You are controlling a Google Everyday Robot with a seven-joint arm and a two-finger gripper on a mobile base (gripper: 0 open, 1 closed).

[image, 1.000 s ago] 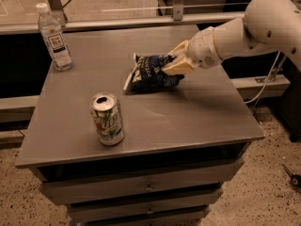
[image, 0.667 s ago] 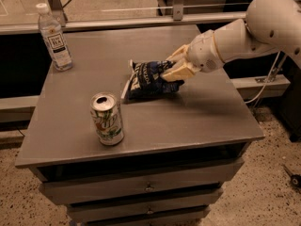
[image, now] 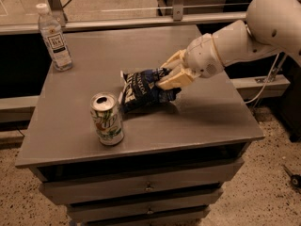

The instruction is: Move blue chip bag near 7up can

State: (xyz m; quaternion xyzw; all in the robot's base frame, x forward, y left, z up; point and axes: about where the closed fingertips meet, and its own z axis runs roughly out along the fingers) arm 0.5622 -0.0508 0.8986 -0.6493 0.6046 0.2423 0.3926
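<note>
Claw (image: 163,77) gripping blue chip bag (image: 139,91), beside 7up can (image: 107,119) — green logo

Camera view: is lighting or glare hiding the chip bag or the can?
Camera view: dim, warm light; the blue chip bag, gripped at its right edge by the hand, is dark but legible; small highlight on top of the 7up can; soft shadow beside the bag on the table.

The crumpled navy bag (image: 140,91) with white lettering lies tilted just beside the can (image: 107,120), at its two o'clock, right edge pinched in the gripper (image: 165,77), while the silver-white, green-marked can stands upright.
</note>
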